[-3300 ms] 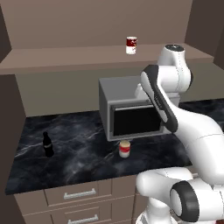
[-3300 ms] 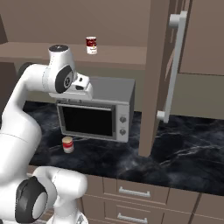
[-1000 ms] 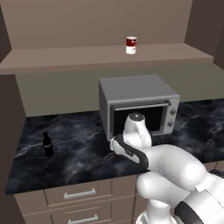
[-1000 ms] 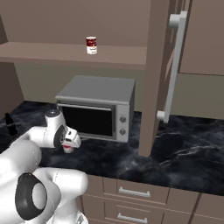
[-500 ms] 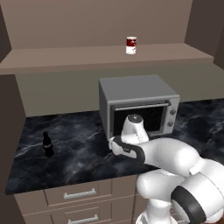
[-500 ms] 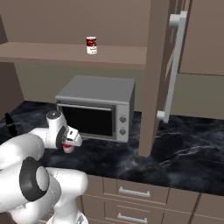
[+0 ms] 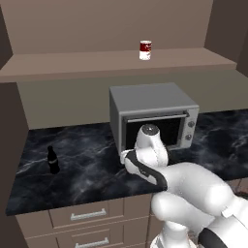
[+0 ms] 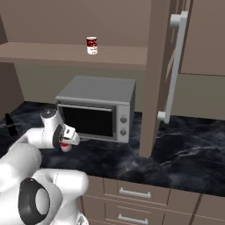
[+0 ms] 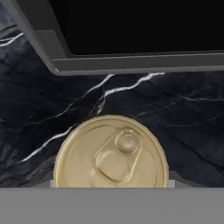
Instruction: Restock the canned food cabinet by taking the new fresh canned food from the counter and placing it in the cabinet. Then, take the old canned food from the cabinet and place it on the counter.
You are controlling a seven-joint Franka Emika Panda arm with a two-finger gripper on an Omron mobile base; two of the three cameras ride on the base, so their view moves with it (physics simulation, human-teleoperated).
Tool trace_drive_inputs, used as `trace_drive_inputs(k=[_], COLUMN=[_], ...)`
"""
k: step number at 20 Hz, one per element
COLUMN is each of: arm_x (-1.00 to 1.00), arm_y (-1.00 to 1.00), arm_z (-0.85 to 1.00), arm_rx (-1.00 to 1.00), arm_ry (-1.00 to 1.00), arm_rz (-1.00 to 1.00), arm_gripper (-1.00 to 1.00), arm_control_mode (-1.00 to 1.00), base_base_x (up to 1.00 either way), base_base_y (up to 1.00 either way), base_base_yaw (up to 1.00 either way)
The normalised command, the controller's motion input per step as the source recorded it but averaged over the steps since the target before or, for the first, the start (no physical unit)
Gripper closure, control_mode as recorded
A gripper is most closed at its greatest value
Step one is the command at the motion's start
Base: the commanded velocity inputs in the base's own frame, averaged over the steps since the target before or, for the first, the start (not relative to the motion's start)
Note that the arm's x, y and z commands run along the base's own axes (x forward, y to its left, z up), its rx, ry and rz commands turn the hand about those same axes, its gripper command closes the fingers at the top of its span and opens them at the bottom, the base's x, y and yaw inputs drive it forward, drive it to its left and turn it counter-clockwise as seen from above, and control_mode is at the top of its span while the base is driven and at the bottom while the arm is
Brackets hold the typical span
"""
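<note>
The new fresh canned food sits on the counter just in front of the microwave, its tan lid with pull tab close under the hand camera. A strip of its red band peeks out below my hand. My gripper is down over this can; the fingers are hidden, so I cannot see how they stand. The old canned food, maroon over white, stands upright on the cabinet shelf, and I also see this can above the microwave.
A grey microwave stands on the counter right behind the can. A small dark bottle stands at the counter's left. An open cabinet door with a long pale handle hangs to the right. Brown drawers lie below the counter's edge.
From high beside the microwave, the arm has swung down to the can on the counter. Over the last half second it has barely shifted.
</note>
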Motion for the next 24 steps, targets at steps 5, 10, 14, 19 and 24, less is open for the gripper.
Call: trace_drive_inputs(k=[5, 10, 14, 19, 24], arm_x=[-1.00, -1.00, -1.00, -0.67, 0.02], arm_y=[-0.15, -0.32, -0.41, -0.64, -0.72], arm_z=[0.79, 1.00, 1.00, 1.00, 1.00], arm_rx=[0.00, 0.00, 0.00, 0.00, 0.00], arm_ry=[-0.34, -0.27, -0.18, -0.23, -0.39], arm_rz=[-0.07, -0.02, -0.01, 0.00, 0.00], arm_gripper=[1.00, 1.00, 1.00, 1.00, 1.00], arm_control_mode=[-1.00, -1.00, -1.00, -1.00, -1.00], base_base_x=[0.00, 0.00, 0.00, 0.00, 0.00], base_base_y=[0.00, 0.00, 0.00, 0.00, 0.00], base_base_yaw=[0.00, 0.00, 0.00, 0.00, 0.00])
